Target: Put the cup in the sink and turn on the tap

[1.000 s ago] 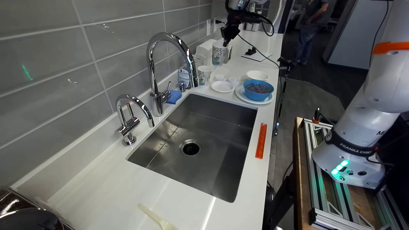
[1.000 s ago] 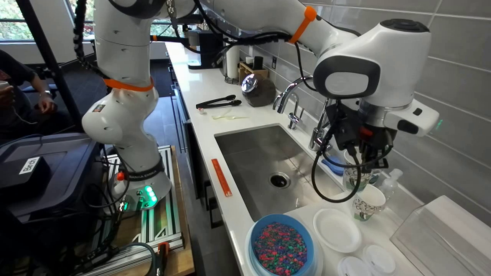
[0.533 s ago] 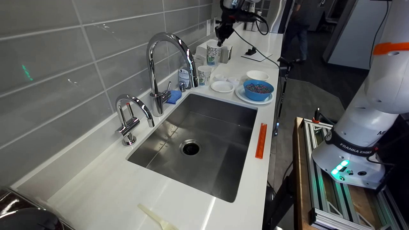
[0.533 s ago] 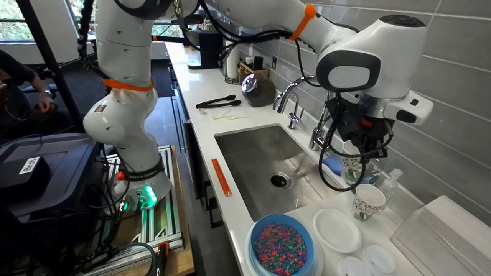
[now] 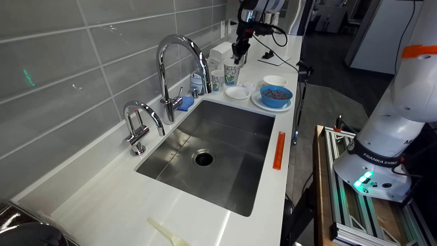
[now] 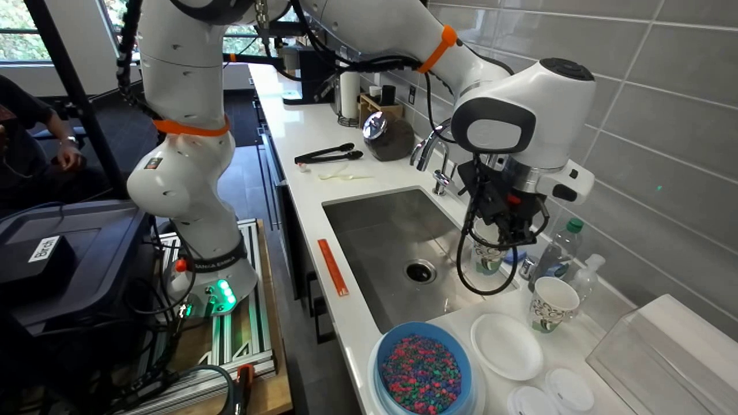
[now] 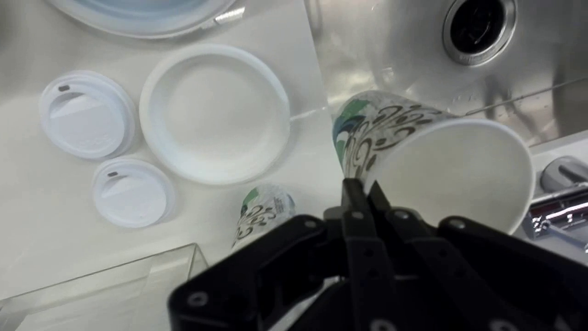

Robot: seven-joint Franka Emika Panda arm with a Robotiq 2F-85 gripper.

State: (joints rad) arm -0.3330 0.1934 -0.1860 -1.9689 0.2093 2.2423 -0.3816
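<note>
I have my black two-finger gripper (image 7: 365,187) pinched tight on the rim of the white paper cup with brown scrollwork (image 7: 441,158), holding it raised near a wall-side corner of the rectangular stainless-steel sink (image 5: 235,164); I can't tell whether it hangs over the sink or just off its edge. The sink has a round dark drain (image 5: 203,158) and is set in a glossy white countertop (image 5: 112,205). By its wall-side edge I see the tall chrome gooseneck tap (image 5: 164,82) and a shorter chrome tap (image 5: 136,135). Beside the sink's opposite edge lies a flat orange strip (image 5: 279,151).

Past the sink's end nearest my gripper are a second patterned paper cup (image 6: 550,302), upright, a round white plate (image 7: 214,114), two white plastic lids (image 7: 87,117) and a round blue bowl (image 6: 461,346) of multicoloured bits. Past its other end lie black tongs (image 6: 328,154).

Behind the sink runs a grey tiled wall (image 5: 51,78); across from it my white arm (image 5: 379,136) rises from a wood-and-aluminium stand (image 5: 320,177). Farther off, in an exterior view, I see a person in dark clothing (image 6: 29,138), then windows (image 6: 23,34).
</note>
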